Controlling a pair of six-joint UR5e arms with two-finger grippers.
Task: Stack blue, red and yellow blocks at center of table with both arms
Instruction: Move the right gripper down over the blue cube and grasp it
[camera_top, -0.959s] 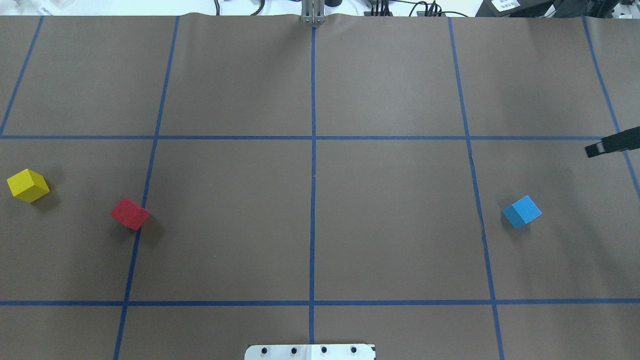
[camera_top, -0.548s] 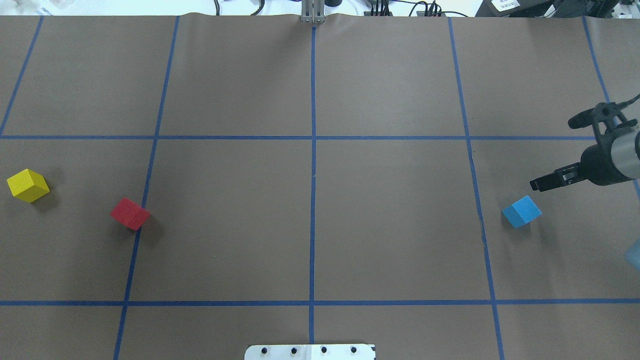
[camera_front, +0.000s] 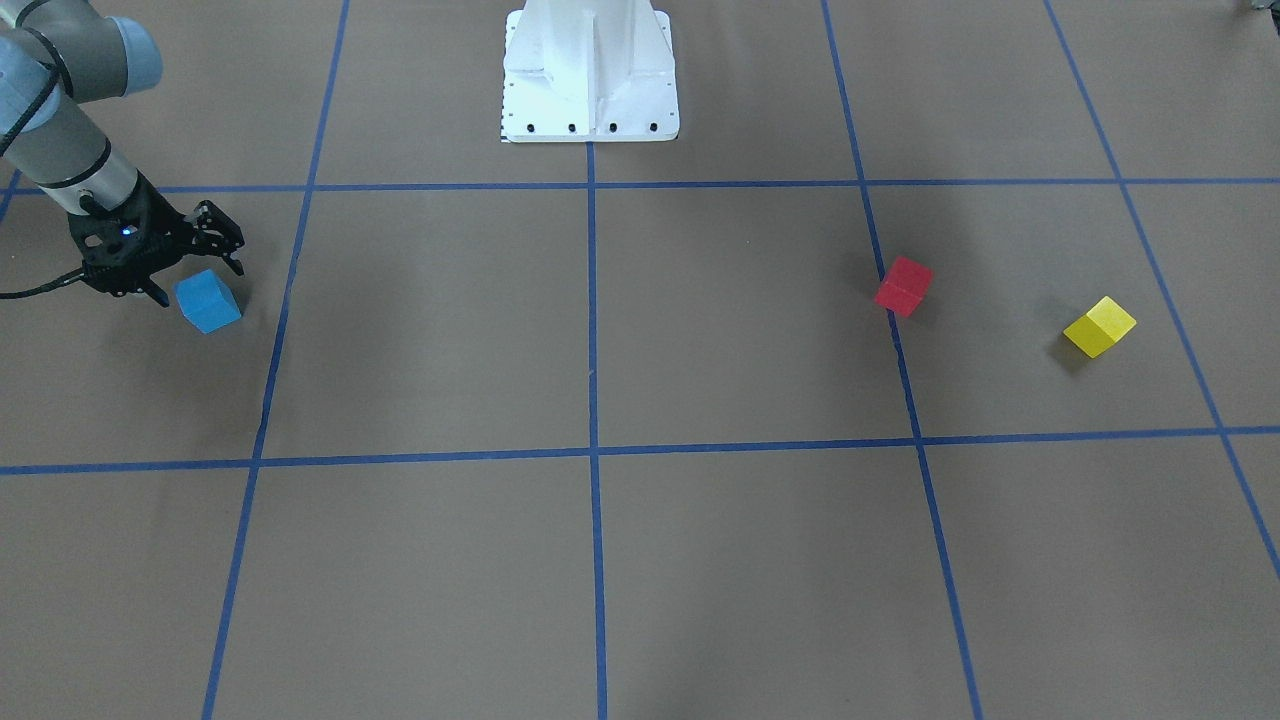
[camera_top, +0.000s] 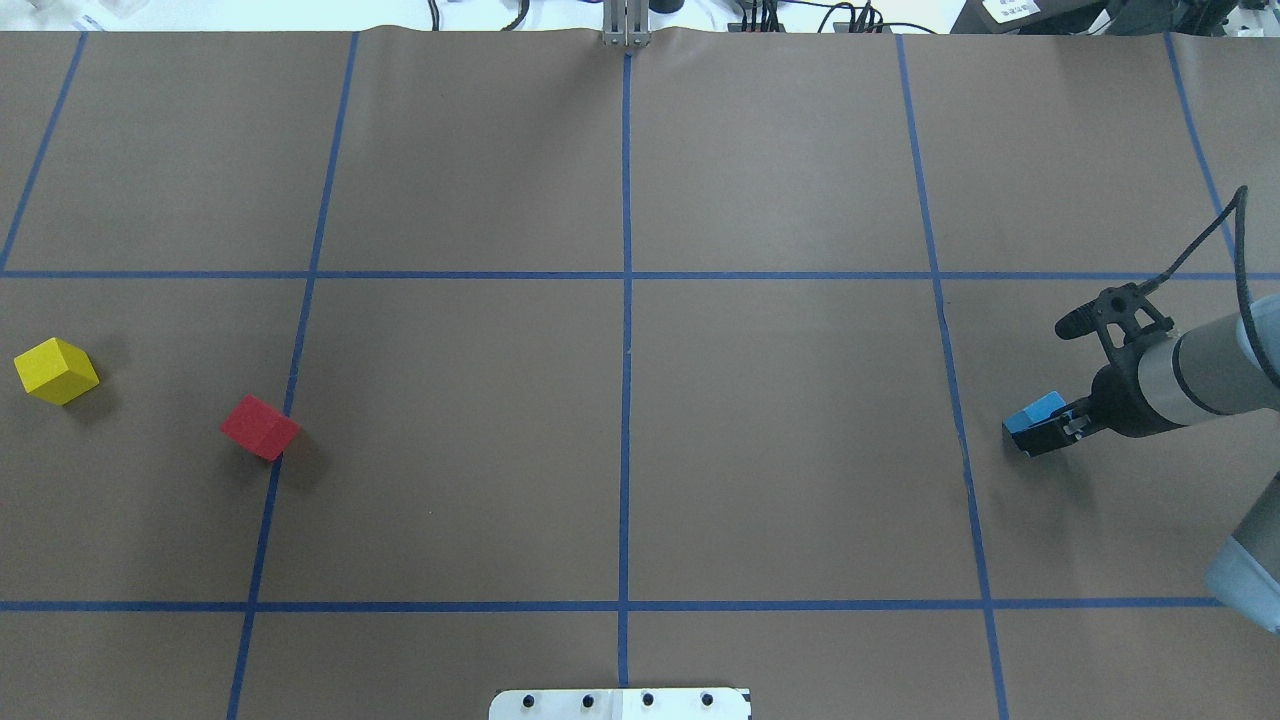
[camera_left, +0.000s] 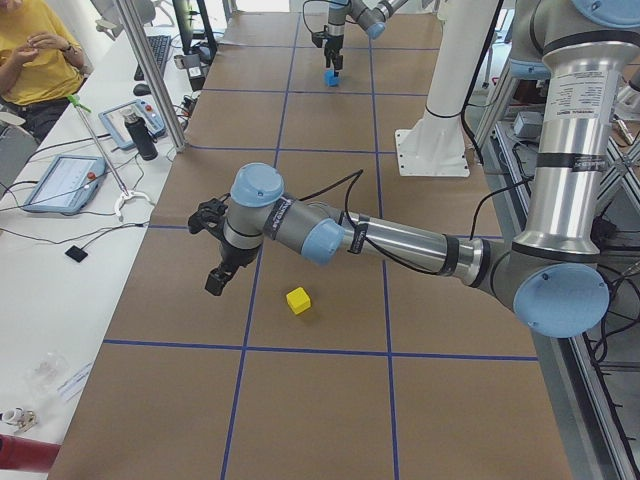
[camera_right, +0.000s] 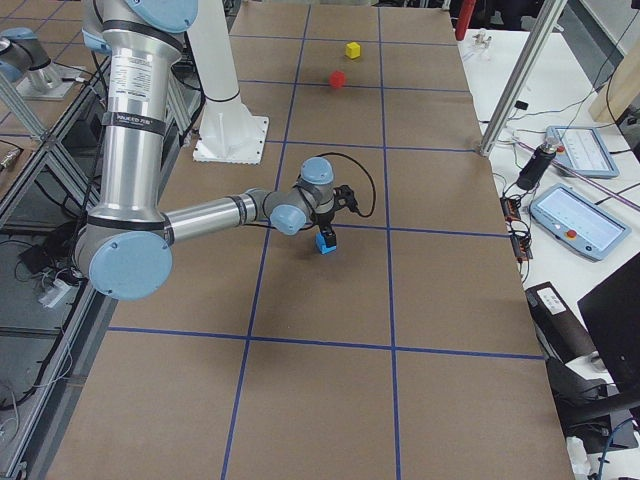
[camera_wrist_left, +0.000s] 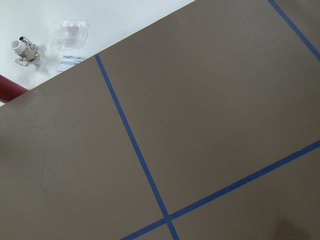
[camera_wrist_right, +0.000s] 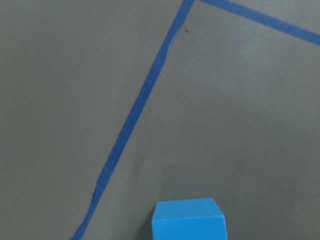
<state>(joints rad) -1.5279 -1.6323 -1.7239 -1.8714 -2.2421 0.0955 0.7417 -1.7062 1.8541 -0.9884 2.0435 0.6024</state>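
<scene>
The light blue block (camera_top: 1042, 408) rests right of the centre of the brown table (camera_top: 780, 420). My right gripper (camera_top: 1040, 432) stands open at this block, one finger covering its near side; from the front, the blue block (camera_front: 208, 302) sits just before the spread fingers (camera_front: 226, 238). The right wrist view has the blue block (camera_wrist_right: 189, 220) at its bottom edge. The red block (camera_top: 260, 427) and the yellow block (camera_top: 56, 370) lie far left. My left gripper (camera_left: 214, 282) hovers beside the yellow block (camera_left: 298, 300); I cannot tell whether it is open or shut.
The white pedestal (camera_front: 588, 70) stands at the robot's edge of the table. A side bench with tablets (camera_left: 62, 182) and a seated person (camera_left: 30, 50) runs along the operators' side. An aluminium post (camera_left: 150, 70) rises at that edge.
My right arm has swung in from the right edge and come down to the blue block. None of the three blocks has moved.
</scene>
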